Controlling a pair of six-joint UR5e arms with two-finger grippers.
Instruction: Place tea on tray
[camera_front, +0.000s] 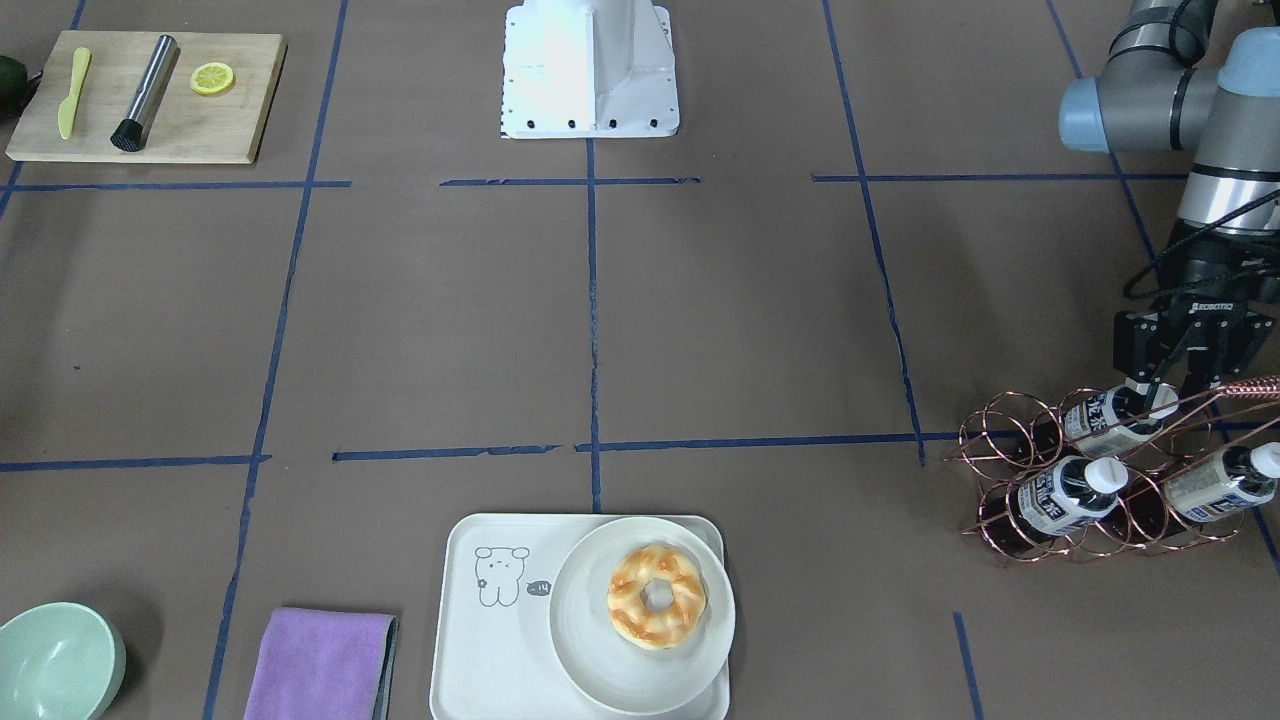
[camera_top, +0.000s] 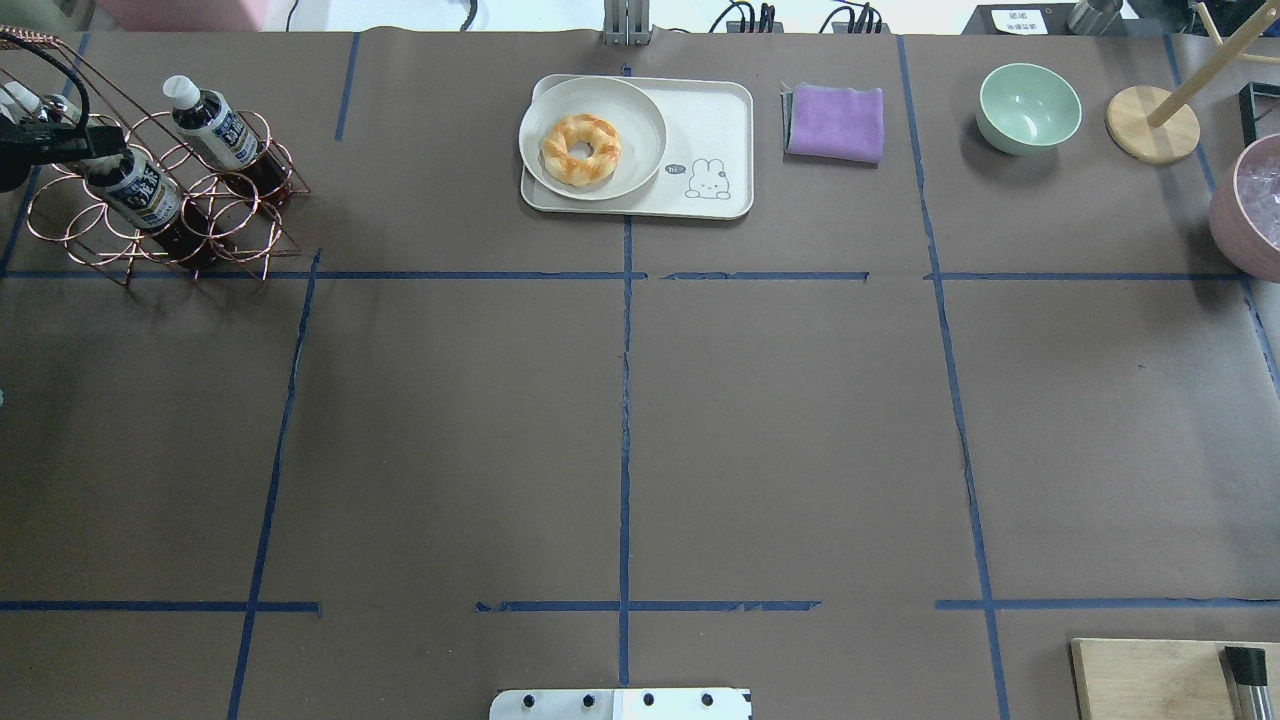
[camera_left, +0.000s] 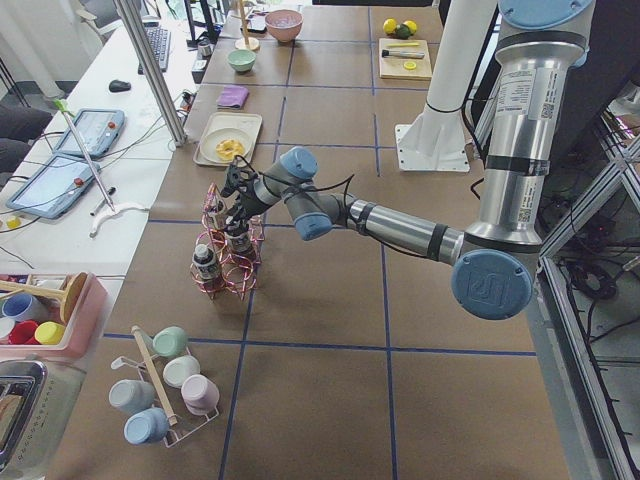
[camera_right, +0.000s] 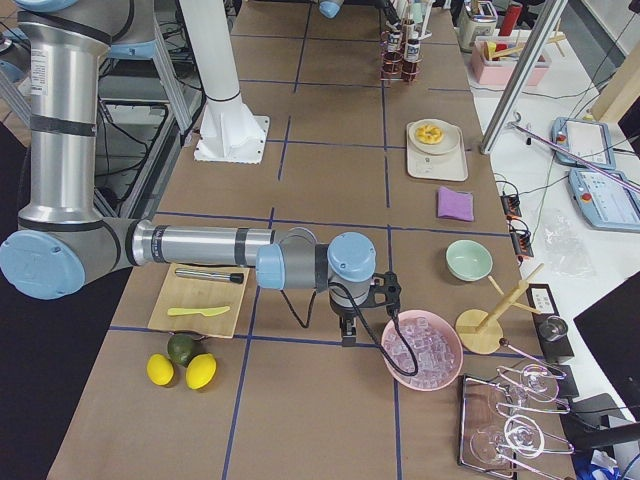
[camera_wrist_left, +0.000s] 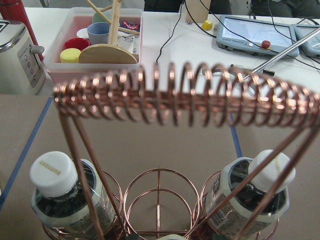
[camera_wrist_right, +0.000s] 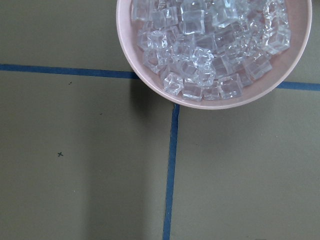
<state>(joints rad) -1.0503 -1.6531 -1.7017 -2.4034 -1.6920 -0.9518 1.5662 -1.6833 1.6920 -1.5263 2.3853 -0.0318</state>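
Three tea bottles lie in a copper wire rack (camera_front: 1000, 440) at the table's left end: a top one (camera_front: 1110, 420) and two lower ones (camera_front: 1060, 495) (camera_front: 1215, 480). My left gripper (camera_front: 1168, 388) hangs over the rack, open, with its fingers on either side of the top bottle's white cap. The left wrist view shows the two lower bottles (camera_wrist_left: 60, 195) (camera_wrist_left: 252, 195) under the rack's coil handle (camera_wrist_left: 190, 97). The cream tray (camera_front: 480, 640) carries a round plate (camera_front: 590, 670) with a ring-shaped bread (camera_front: 655, 595). My right gripper (camera_right: 345, 335) is near the ice bowl; it is open.
A purple cloth (camera_front: 320, 665) and a green bowl (camera_front: 55, 660) lie beside the tray. A wooden board (camera_front: 150, 95) holds a muddler, a knife and a lemon slice. A pink bowl of ice (camera_wrist_right: 215, 50) is under my right wrist. The robot base (camera_front: 590, 70) stands mid-table.
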